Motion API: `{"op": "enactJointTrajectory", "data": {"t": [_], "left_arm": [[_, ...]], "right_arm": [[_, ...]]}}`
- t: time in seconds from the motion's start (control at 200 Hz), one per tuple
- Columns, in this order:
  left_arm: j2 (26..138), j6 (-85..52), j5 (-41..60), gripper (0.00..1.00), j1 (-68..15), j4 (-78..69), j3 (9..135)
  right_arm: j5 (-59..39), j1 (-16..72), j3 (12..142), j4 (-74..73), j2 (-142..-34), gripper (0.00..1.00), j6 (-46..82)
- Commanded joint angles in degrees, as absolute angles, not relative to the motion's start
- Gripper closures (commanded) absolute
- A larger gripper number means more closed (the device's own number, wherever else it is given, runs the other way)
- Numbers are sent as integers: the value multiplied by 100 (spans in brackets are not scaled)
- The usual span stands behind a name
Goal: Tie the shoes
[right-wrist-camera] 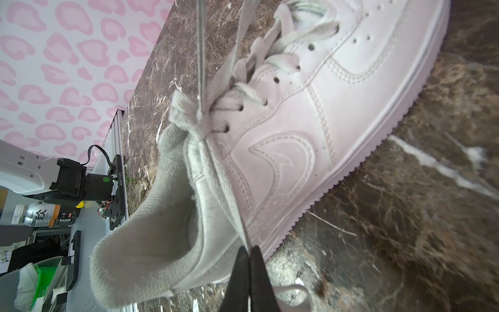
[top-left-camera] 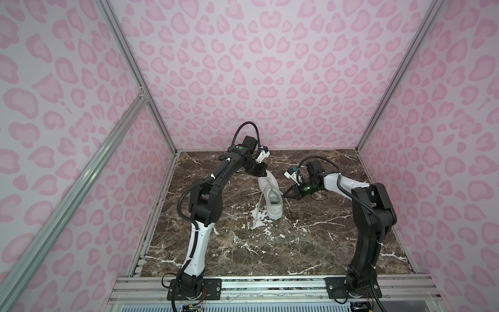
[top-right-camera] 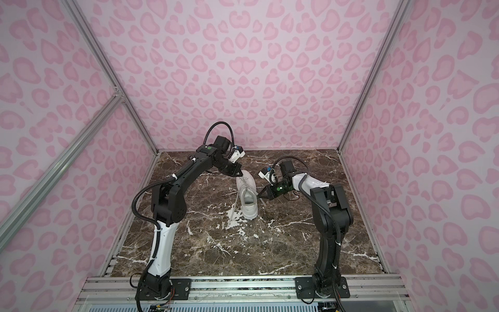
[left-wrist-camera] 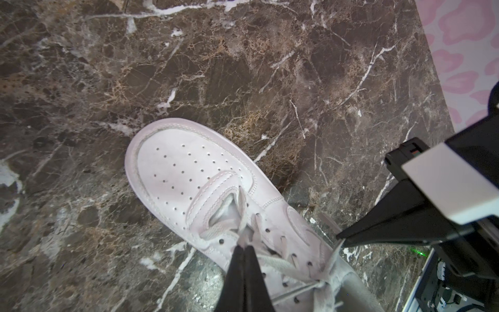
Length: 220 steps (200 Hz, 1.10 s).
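sneaker (top-left-camera: pixel 271 198) mid-worktop (top-left-camera: pixel 270 256), well apart from the walls (top-left-camera: pixel 270 81), bare marble widest toward frame bottom | long axis near vertical in both top views, toe up, heel down | left hand (left-wrist-camera: pixel 244 247) pinched closed on a lace (left-wrist-camera: pixel 241 213) | right hand (right-wrist-camera: pixel 249 251) pinched closed on a second lace strand (right-wrist-camera: pixel 229 205) by the heel

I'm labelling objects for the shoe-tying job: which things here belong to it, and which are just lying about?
Job: all-white low-top sneaker; its long flat whitish laces; left gripper and right gripper, each shut on a lace strand.
Lying about: green plastic basket and white labelled bottle, outside the cell.
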<state>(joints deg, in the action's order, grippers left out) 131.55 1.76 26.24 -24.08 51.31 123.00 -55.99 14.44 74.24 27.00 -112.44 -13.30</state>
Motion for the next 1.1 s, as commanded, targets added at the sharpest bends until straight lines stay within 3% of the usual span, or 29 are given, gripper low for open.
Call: {"op": "enactJointTrajectory", "data": {"t": [0.0,1.095], "left_arm": [[13209,325,2242,97,-2375,5061,12392],[13325,352,1961,96,-2293,5019,12463]], "right_arm": [[-5373,1426,7357,3036,-11255,100,-1455],[-5183,1371,7216,3304,-11336,100,-1582]]}}
